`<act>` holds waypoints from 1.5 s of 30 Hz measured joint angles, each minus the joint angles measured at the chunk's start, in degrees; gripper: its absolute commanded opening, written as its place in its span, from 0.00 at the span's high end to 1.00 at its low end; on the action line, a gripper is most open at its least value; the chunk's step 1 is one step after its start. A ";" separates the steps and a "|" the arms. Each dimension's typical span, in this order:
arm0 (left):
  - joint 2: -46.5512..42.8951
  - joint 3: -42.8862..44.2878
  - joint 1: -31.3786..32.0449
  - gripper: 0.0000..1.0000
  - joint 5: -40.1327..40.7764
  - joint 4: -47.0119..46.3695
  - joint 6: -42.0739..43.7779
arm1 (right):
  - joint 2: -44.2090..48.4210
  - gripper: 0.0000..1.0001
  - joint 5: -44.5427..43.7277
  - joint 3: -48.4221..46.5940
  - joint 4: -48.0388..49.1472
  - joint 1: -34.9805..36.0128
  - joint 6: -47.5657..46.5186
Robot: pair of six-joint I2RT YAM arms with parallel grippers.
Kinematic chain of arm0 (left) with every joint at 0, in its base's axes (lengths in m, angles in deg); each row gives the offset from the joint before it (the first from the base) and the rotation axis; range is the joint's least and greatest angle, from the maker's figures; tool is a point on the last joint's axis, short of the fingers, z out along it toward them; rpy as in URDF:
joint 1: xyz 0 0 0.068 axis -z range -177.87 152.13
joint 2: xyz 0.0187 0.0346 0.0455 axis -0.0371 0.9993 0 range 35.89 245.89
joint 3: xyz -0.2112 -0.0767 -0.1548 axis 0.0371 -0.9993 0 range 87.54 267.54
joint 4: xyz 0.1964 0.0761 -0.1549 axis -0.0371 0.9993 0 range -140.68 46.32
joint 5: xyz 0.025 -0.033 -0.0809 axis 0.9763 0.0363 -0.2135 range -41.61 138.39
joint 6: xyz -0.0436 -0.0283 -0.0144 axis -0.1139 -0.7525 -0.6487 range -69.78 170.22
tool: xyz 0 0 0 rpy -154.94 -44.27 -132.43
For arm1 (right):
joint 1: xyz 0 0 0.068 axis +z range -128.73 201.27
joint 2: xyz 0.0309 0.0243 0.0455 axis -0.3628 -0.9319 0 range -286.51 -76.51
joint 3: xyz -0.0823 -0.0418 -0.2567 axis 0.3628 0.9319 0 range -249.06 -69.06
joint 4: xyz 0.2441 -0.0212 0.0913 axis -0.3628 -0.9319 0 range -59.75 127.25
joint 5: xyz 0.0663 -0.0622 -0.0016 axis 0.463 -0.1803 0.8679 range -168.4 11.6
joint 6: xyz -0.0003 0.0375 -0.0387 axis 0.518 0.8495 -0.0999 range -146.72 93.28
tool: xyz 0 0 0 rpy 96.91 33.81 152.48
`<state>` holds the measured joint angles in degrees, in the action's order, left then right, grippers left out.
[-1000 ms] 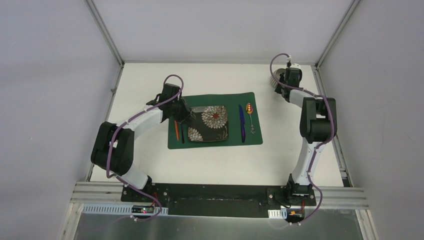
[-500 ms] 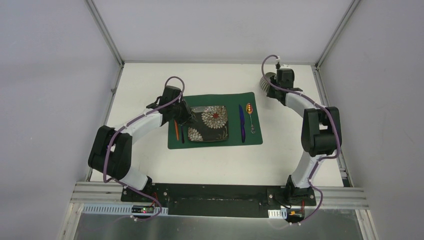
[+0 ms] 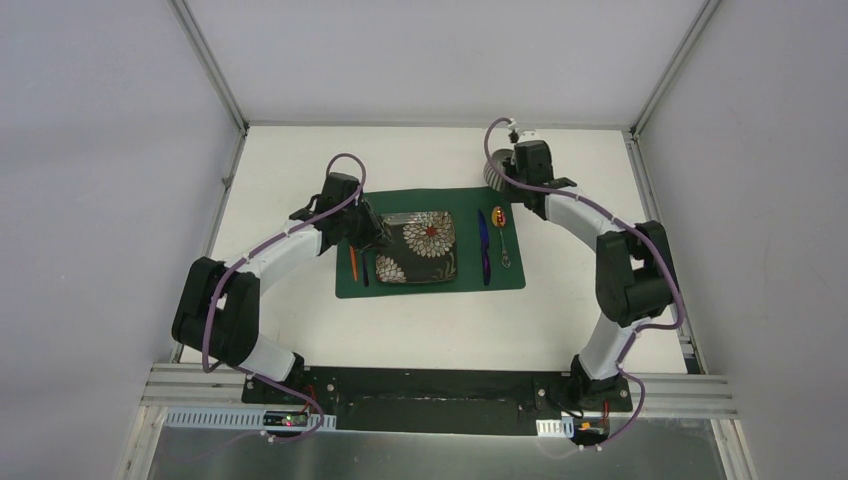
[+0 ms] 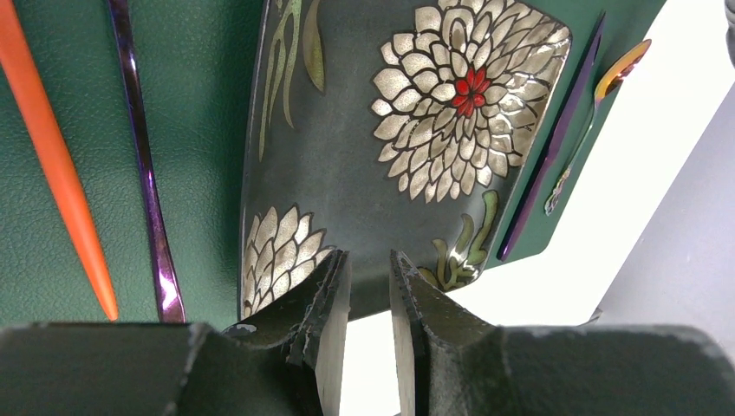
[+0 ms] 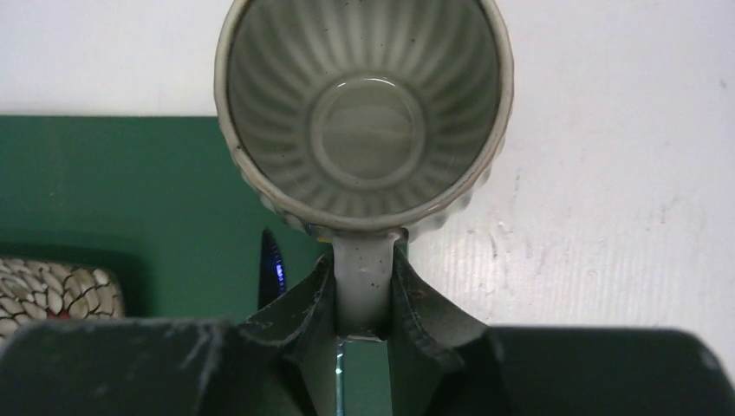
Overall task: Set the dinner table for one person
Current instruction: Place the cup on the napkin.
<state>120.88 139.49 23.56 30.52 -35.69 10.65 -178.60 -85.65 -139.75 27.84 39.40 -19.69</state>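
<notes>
Dinner table (image 3: 300, 330): matte white top, spreading out all round the green placemat (image 3: 430, 288).
Cup (image 5: 364, 113): upright, held over the placemat's far right corner.
Right gripper (image 5: 362, 282): clamped on the cup's handle.
Advice: lower it level, land it just off that corner and clear of the spoon (image 3: 499, 215), then release.
Left gripper (image 4: 370, 277): jaws narrow, nothing between them, at the plate (image 4: 390, 156) mid-placemat.
Room: aluminium posts, plain grey walls.

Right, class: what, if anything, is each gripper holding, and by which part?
The right gripper holds the grey ribbed mug by its handle, pinched between its fingers. The left gripper holds nothing; its jaws stand slightly apart over the plate's edge.
</notes>
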 measured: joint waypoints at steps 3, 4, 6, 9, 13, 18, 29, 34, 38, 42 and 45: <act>-0.17 -0.13 0.00 0.76 0.00 0.00 -0.07 | 0.24 1.00 -0.74 0.17 -0.42 2.45 -0.04; -0.31 -0.15 0.00 0.76 0.00 0.02 -0.07 | 0.24 1.00 -1.01 0.17 -0.44 3.15 -0.04; -0.68 -0.26 0.00 0.76 0.00 0.00 -0.07 | 0.24 1.00 -1.31 0.17 -0.63 4.31 -0.02; -1.09 -0.35 0.00 0.76 0.00 0.02 -0.07 | 0.24 1.00 -1.86 0.17 -0.96 5.97 -0.02; -1.44 -0.37 0.00 0.76 0.00 0.02 -0.07 | 0.22 1.00 -2.75 0.17 -1.05 8.07 0.15; -1.88 -0.37 0.00 0.76 0.00 0.02 -0.04 | -0.55 1.00 -3.41 0.17 -0.57 10.05 0.50; -2.51 -0.37 0.00 0.76 0.07 0.24 -0.02 | -5.97 1.00 -4.66 -0.24 0.85 12.48 2.01; -2.62 -0.37 0.00 0.76 0.52 0.33 0.00 | -7.72 1.00 -4.79 -1.79 1.86 12.57 2.51; -2.62 -0.37 0.00 0.76 1.05 0.37 0.00 | -8.28 1.00 -5.01 -2.43 2.08 12.81 2.60; -2.62 -0.37 0.00 0.76 1.07 0.37 0.00 | -8.57 1.00 -5.35 -2.73 1.88 13.00 2.67; -2.62 -0.37 0.00 0.76 1.07 0.37 0.00 | -8.57 1.00 -5.84 -2.73 1.95 13.22 2.99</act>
<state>118.26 139.11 23.56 31.60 -35.32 10.65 -187.16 -91.48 -142.48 29.78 52.63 -16.70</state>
